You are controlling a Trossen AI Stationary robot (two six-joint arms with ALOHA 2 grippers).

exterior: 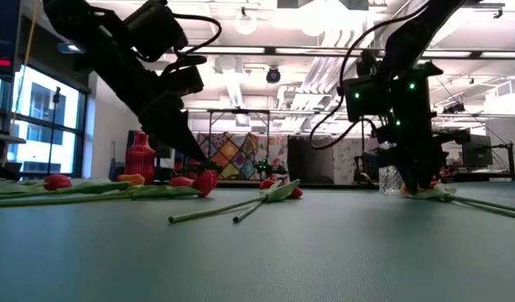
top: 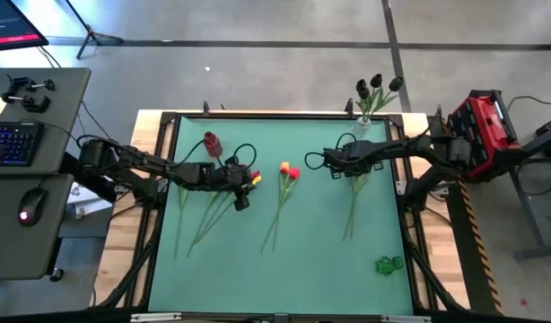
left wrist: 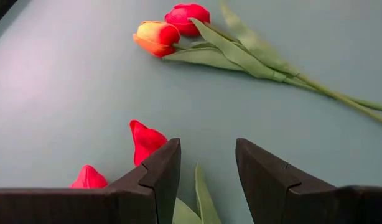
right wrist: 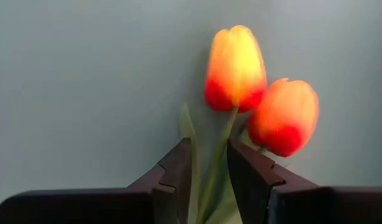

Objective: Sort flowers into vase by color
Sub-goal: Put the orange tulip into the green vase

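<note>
While flat on the mat, orange tulips (right wrist: 236, 68), red-based, green-stemmed.

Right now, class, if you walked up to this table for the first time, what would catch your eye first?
Probably the bright tulips strewn across the green table: a red-and-orange pair near the middle and more by the left gripper. Next, the dark tulips standing in the clear vase at the far edge. The right gripper has its fingers either side of an orange tulip's stem.

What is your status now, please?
Right tool part open around green stem of orange artificial tulip. Left tool open, low over red tulip heads. Near-black tulips in clear vase. Nothing in the way.
</note>
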